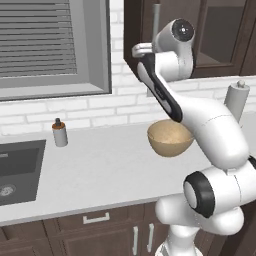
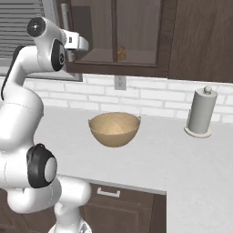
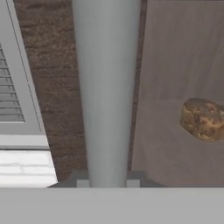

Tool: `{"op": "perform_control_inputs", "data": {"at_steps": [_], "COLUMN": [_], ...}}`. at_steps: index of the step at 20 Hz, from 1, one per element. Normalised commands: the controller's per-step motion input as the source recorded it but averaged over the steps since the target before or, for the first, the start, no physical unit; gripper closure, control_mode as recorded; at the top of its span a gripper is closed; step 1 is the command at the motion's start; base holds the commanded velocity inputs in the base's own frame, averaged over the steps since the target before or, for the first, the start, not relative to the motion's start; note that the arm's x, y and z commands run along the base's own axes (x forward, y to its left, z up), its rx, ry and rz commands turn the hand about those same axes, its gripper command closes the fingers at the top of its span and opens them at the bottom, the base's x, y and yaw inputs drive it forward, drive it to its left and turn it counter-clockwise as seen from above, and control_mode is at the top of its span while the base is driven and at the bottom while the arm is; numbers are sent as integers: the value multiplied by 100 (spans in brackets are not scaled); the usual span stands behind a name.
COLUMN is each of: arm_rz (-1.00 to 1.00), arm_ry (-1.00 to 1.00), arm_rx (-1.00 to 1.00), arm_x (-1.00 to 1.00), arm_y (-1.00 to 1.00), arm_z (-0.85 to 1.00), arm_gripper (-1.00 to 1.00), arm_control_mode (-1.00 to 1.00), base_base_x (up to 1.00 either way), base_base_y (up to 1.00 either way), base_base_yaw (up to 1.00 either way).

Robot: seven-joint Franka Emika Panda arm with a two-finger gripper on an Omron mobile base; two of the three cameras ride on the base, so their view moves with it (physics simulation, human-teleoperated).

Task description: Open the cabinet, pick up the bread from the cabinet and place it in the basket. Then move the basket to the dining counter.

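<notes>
The arm is raised to the cabinet [image 2: 136, 36], and its gripper [image 3: 105, 183] is clenched on the handle [image 3: 106, 87], the long vertical silver bar at the left edge of the glass-panelled door; in the hand view the bar runs straight up between the 2 grey finger tips, which sit against either side of it. From the right base view the gripper [image 2: 75, 45] meets the handle [image 2: 64, 16] at the door's lower left, and from the left base view the hand is level with the cabinet's bottom edge. The door is flush with the frame. Behind the glass the bread [image 3: 202, 119], a small golden-brown bun, rests on the cabinet floor to the right of the handle; the right base view shows the bread [image 2: 121, 52] inside, near the centre divider. The basket [image 2: 114, 129] stands upright on the light grey worktop [image 2: 191, 164], below the cabinet and well apart from the bread. A paper towel holder [image 2: 200, 111] stands on the worktop to the right of the basket, and a small bottle [image 1: 59, 132] stands near the sink [image 1: 17, 170] under the window [image 1: 50, 45].
</notes>
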Motion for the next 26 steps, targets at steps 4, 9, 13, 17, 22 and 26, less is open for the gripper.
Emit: {"op": "perform_control_inputs", "data": {"at_steps": [4,9,13,17,22,26], "arm_rz": [0,0,0,0,0,0], "arm_ry": [0,0,0,0,0,0], "arm_rx": [0,0,0,0,0,0], "arm_x": [-61,-87,-95,-99,-93,-73], "arm_y": [-9,-9,-17,-33,-38,-24], "arm_z": [0,0,0,0,0,0], "arm_gripper": [100,100,100,100,100,-100], "arm_control_mode": [-100,-100,-100,-100,-100,-100], "base_base_x": [0,0,0,0,0,0], "base_base_y": [0,0,0,0,0,0], "base_base_yaw": [0,0,0,0,0,0]}}
